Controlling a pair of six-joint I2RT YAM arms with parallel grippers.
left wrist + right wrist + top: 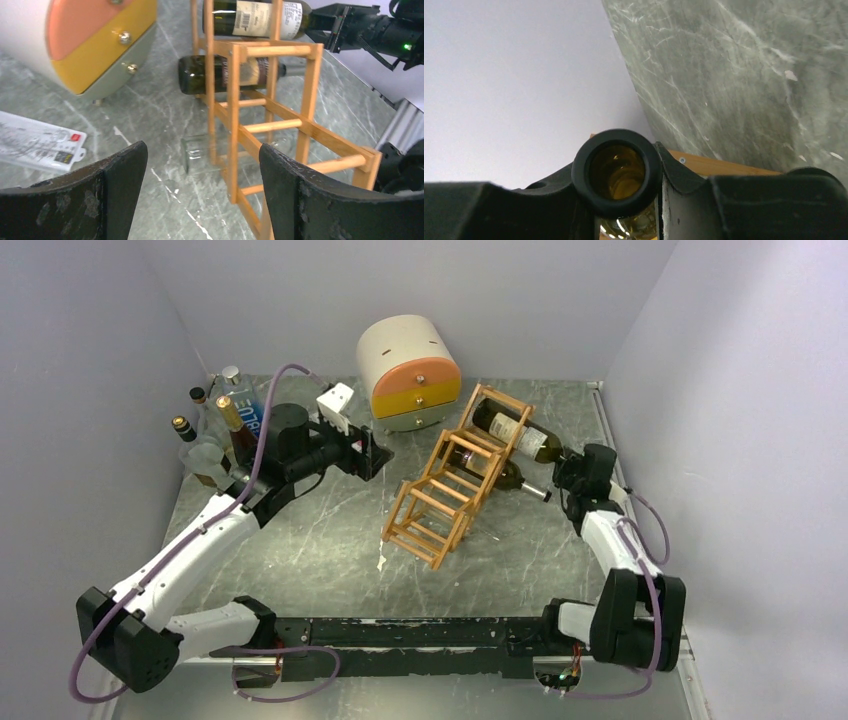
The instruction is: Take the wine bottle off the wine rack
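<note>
The wine rack [440, 502], a tan slatted frame, lies tilted in the middle of the table. Two dark wine bottles lie in it, necks pointing right: an upper one [520, 430] with a white label and a lower one [498, 472]. My right gripper [568, 462] is shut on the upper bottle's neck; in the right wrist view the bottle's open mouth [616, 172] sits between the fingers [684, 200]. My left gripper [202, 190] hangs open and empty left of the rack [280, 125], facing it. A clear glass bottle [197, 152] lies at the rack's lowest tier.
A round cream-and-orange drawer box [410, 370] stands behind the rack. Several upright bottles [215, 425] crowd the back left corner by the left arm. A white packet [35, 142] lies near the drawer box. Walls close in on three sides.
</note>
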